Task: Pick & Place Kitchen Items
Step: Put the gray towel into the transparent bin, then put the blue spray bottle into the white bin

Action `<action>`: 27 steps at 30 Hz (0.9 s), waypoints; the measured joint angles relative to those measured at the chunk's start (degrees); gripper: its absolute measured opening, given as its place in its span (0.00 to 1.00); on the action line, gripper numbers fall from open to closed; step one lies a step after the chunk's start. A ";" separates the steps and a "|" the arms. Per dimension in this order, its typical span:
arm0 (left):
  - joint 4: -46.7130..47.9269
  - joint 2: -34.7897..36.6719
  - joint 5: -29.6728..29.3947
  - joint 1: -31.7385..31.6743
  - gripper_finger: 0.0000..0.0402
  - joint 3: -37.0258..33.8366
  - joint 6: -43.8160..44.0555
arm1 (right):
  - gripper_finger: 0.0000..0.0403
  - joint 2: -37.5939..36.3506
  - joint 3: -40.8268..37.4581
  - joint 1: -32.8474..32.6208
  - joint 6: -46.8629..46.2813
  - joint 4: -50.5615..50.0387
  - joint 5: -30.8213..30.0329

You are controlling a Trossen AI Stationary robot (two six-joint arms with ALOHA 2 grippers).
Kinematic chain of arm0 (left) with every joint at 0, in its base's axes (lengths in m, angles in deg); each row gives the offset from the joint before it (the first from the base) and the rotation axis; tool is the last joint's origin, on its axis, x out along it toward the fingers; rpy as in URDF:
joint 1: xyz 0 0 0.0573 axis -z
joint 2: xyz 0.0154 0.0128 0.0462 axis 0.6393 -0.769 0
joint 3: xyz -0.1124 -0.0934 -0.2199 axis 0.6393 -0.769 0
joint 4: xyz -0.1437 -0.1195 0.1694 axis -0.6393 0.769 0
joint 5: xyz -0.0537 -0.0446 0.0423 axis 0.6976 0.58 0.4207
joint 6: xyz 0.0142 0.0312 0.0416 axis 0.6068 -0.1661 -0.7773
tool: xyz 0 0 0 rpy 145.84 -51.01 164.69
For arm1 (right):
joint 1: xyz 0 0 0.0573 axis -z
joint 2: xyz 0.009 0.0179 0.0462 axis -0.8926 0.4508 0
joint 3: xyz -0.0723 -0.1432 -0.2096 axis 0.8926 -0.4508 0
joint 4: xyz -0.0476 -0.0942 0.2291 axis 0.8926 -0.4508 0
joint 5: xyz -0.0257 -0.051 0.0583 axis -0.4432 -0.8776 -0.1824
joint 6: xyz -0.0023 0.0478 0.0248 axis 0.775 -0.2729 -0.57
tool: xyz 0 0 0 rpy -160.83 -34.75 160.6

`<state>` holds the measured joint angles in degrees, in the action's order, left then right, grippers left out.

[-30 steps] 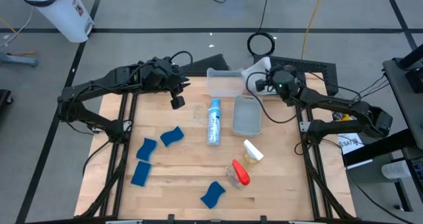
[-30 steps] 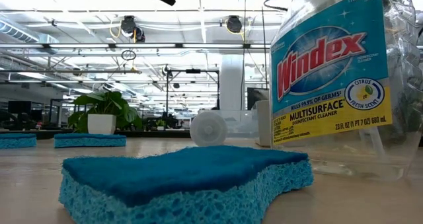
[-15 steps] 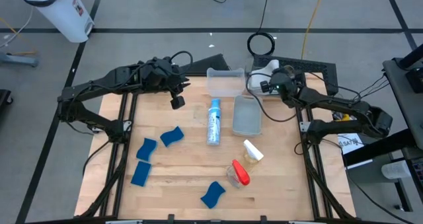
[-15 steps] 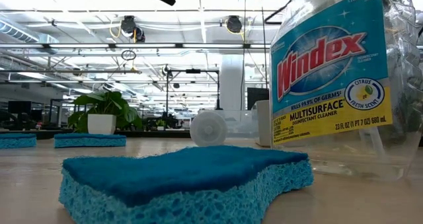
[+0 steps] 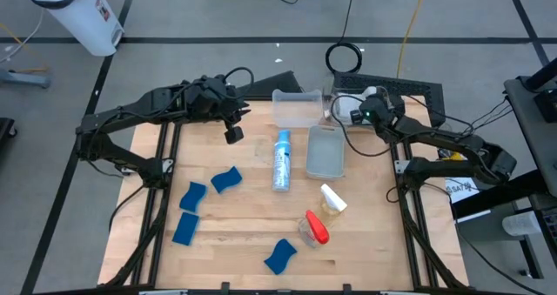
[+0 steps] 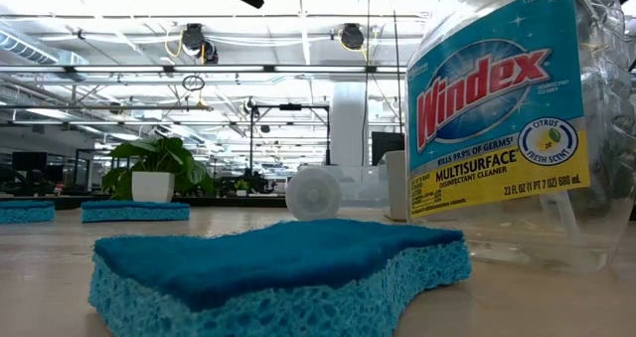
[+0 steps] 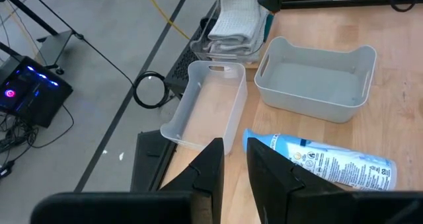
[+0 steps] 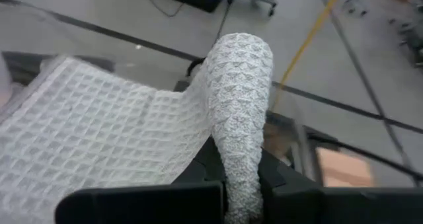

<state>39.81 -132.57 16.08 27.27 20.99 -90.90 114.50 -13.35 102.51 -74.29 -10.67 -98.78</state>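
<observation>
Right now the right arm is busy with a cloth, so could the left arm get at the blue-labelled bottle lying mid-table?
Probably yes: the left gripper hovers beside the bottle, with bare table between them.

Your left arm is reaching in from the desk's left edge, its hand [image 5: 233, 131] hanging near the far side with fingers [image 7: 210, 168] almost together, gripping nothing. Your right arm is bending in from the right, its hand [image 5: 342, 112] pinching a white cloth [image 8: 241, 112] between closed fingers.

Bright, even overhead light; soft shadows
</observation>
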 joint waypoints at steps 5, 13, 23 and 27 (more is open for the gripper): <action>0.00 0.00 0.00 0.01 0.17 0.00 0.00 | 0.01 0.00 -3.83 1.98 0.89 4.50 2.44; 0.00 0.00 -0.02 0.02 0.17 0.00 0.00 | 0.09 0.00 -4.57 4.18 -0.32 6.27 2.34; 0.00 0.00 -0.02 0.00 0.17 0.00 0.00 | 0.38 -2.89 -4.57 3.35 3.94 10.59 2.44; 0.00 0.00 -0.02 0.02 0.17 0.00 0.00 | 0.47 -5.96 -4.57 3.35 6.21 13.19 3.19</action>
<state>39.81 -132.57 16.06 27.29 20.99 -90.90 108.53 -17.92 105.86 -68.08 2.53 -95.60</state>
